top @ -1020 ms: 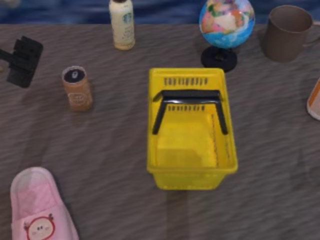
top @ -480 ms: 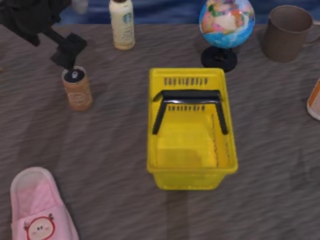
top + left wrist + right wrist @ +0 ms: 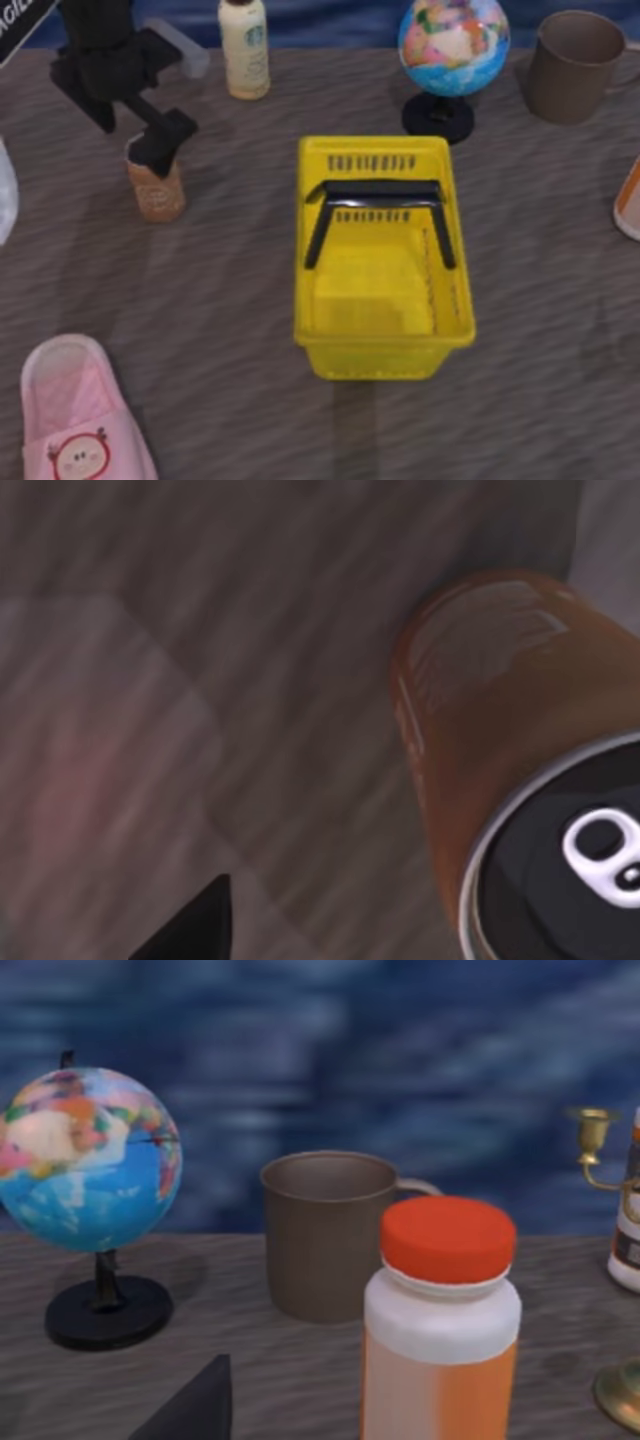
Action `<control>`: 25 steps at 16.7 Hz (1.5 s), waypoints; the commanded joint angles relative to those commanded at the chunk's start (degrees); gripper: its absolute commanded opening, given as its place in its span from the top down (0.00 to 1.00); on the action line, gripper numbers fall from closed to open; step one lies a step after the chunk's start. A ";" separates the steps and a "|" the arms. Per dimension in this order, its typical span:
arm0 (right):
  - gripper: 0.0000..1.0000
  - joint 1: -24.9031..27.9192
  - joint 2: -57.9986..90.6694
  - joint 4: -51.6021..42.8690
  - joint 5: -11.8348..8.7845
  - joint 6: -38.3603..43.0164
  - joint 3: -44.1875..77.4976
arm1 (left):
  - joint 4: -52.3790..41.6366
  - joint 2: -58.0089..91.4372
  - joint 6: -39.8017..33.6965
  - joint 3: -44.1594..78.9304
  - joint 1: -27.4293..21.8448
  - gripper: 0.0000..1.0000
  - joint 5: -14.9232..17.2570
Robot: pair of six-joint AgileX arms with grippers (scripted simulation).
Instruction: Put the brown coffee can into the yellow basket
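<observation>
Since half a second ago my left gripper (image 3: 160, 145) has slid further in from the back-left and now sits right over the can (image 3: 156, 190), hiding its dark top; before, the tip only reached the can's far rim. Nothing else has shifted. The can stands upright on the table (image 3: 230, 300), well to the left of the basket (image 3: 385, 345), with the cream bottle (image 3: 244, 48) behind it. I cannot tell how far the jaws are parted, nor whether they touch the can.

The left wrist view alone shows the can's (image 3: 500, 710) pull-tab top close up, beside one dark fingertip (image 3: 195, 930).

The right arm is out of the top view. Its wrist view adds an orange-capped bottle (image 3: 440, 1330) near the mug (image 3: 325, 1230) and globe (image 3: 90, 1160), right of the basket.
</observation>
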 joint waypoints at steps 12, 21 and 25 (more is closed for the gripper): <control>0.00 0.00 0.00 0.00 0.00 0.00 0.00 | 10.19 -0.11 0.10 -10.35 0.06 0.00 -0.01; 0.00 0.00 0.00 0.00 0.00 0.00 0.00 | 11.48 -0.06 0.10 -11.63 0.05 0.30 -0.01; 0.00 0.00 0.00 0.00 0.00 0.00 0.00 | 11.48 -0.06 0.10 -11.63 0.05 0.60 -0.01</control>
